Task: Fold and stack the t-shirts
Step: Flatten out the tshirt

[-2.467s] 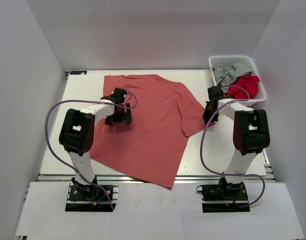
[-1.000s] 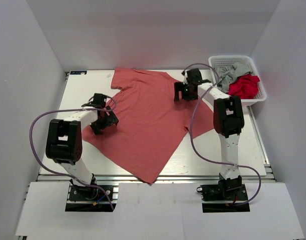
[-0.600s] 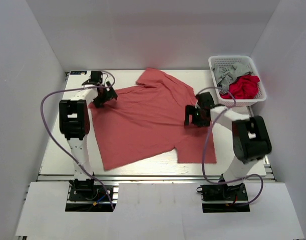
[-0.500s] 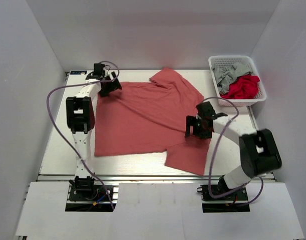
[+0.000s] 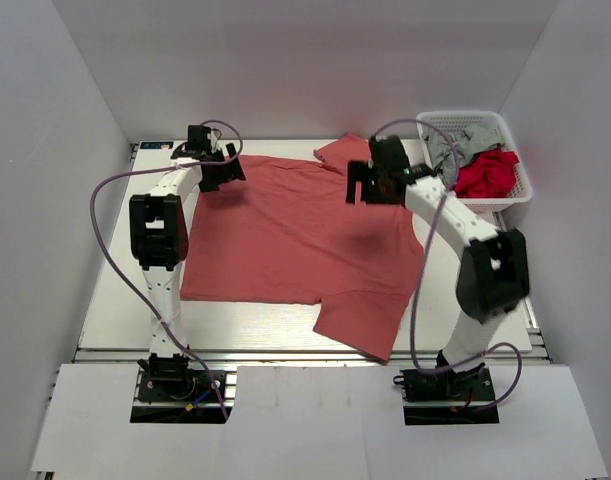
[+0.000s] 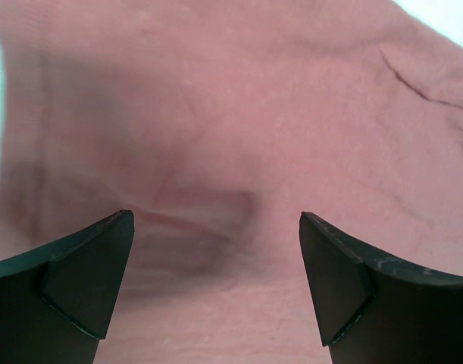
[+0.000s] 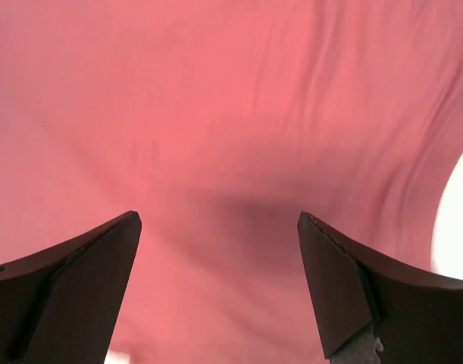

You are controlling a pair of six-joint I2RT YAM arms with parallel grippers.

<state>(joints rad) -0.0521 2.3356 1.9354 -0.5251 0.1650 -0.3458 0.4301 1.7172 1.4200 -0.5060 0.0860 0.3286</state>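
T-shirt [image 5: 285,230], salmon-red, lies spread and wrinkled under two pairs of parted, empty jaws.

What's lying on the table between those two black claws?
Only the salmon shirt, spread out; the top view shows it between the left gripper and right gripper.

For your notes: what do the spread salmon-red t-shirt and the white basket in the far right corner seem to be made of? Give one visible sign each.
Salmon-red t-shirt: soft matte cloth, probably a cotton-like knit; it lies limp with creases and soft folds, no shine.
White basket: seemingly rigid plastic, smooth finish; its walls are a regular moulded mesh that holds its shape.
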